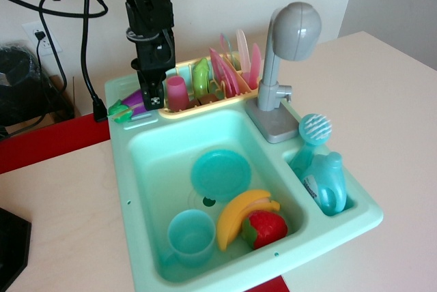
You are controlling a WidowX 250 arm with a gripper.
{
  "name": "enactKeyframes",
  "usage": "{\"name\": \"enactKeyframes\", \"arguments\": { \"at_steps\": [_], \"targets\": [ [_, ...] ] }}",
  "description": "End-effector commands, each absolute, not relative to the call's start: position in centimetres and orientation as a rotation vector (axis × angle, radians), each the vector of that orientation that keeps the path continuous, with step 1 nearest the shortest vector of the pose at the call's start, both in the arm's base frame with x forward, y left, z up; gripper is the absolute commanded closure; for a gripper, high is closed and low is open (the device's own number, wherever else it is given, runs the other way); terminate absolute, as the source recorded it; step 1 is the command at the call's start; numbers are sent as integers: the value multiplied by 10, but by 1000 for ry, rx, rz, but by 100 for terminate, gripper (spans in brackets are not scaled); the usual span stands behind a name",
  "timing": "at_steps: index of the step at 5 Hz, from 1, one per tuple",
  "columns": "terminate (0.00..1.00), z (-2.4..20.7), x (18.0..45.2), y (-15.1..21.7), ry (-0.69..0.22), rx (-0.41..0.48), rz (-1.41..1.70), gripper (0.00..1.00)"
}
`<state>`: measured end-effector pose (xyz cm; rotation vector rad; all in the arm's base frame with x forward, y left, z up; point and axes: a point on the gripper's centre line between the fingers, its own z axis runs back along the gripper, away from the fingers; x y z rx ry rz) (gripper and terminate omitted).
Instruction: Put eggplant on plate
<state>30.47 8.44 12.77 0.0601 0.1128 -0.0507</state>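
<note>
Black boxy robot arm [147,16] with trailing black cables, silver screw, and white-patterned black gripper [154,94].

Pale wooden desk [403,101] under even, soft light. Behind, a plain cream wall [205,5] with a white power outlet [39,38] at left, black cables [87,67] hanging. Red surface [48,143] beyond the desk's left edge.
</note>
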Motion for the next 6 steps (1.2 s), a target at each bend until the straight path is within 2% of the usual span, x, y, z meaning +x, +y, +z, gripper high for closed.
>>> {"name": "enactKeyframes", "arguments": {
  "at_steps": [1, 3, 6],
  "targets": [
    [0, 135, 303, 85, 84, 98, -52, 100],
    [0, 143, 304, 79, 56, 100, -69, 100],
    [0, 176, 348, 42, -40, 75, -142, 100]
  ]
}}
